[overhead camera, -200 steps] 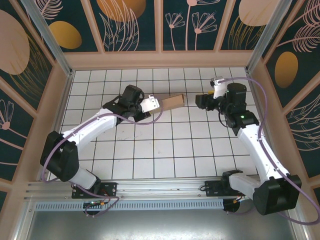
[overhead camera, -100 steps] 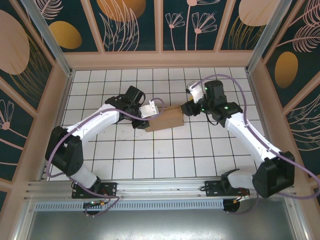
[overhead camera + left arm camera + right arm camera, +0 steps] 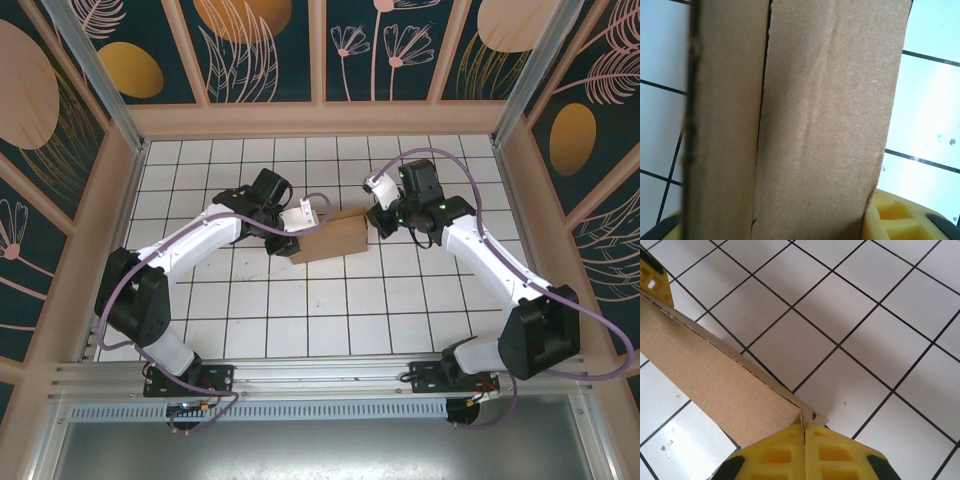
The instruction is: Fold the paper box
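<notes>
While the paper box (image 3: 335, 238) is sitting between the two arms near the middle of the white tiled bench (image 3: 330, 320), the left gripper (image 3: 291, 230) is holding its left end, the jaws clamping the cardboard partway closed. The right gripper (image 3: 373, 217) is pinching the box's right corner, its yellow fingers (image 3: 775, 455) pressing fully together.

- 1 paper box (image 3: 335, 238), brown cardboard
- 2 robot arms: left arm (image 3: 190, 245), right arm (image 3: 490, 265)
- 2 end effectors: left end effector (image 3: 298, 232), right end effector (image 3: 375, 218)
- 4 yellow fingers (image 3: 770, 455), two per end effector
- 1 white-tiled tabletop (image 3: 330, 310)
</notes>
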### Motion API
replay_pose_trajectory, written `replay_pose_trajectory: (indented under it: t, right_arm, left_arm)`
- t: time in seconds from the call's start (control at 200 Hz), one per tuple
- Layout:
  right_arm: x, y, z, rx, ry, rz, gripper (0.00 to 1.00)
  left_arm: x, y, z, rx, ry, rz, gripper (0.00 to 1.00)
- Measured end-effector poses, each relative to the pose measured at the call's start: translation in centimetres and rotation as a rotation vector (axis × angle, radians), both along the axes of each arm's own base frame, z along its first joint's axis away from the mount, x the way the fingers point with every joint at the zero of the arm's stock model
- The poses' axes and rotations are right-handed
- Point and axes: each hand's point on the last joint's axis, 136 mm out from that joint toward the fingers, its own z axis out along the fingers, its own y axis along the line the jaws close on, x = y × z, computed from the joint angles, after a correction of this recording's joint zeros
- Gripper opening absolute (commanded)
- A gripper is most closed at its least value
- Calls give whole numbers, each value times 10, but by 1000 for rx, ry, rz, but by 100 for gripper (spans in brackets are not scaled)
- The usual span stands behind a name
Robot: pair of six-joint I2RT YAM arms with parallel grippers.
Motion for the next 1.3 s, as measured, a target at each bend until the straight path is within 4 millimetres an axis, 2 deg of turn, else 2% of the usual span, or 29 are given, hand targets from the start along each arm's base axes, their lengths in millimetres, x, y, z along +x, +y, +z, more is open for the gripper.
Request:
replay_pose_trajectory:
  t: [0.095, 0.31, 0.5, 0.666, 0.836, 1.031, 1.301]
  right_arm:
    - [0, 0, 0, -1, 1, 1, 0]
    - [2, -1, -1, -4, 1, -18, 0]
    - [4, -2, -1, -9, 3, -40, 0]
    - [3, -1, -2, -19, 0, -43, 0]
    - [4, -1, -2, -23, -1, -64, 0]
    - [2, -1, -6, -21, 15, -72, 0]
    - [9, 0, -1, 16, 10, -127, 0]
  left_arm:
    - [1, 0, 0, 2, 5, 1, 26]
    - [2, -2, 0, -2, 17, 12, 48]
    - [4, -6, -1, -29, 38, 48, 59]
    - [12, -14, 6, -84, 21, 84, 70]
    - [17, -18, 18, -137, -19, 112, 65]
    - [12, -15, 0, -144, -2, 133, 56]
    - [16, -18, 1, -146, -10, 132, 43]
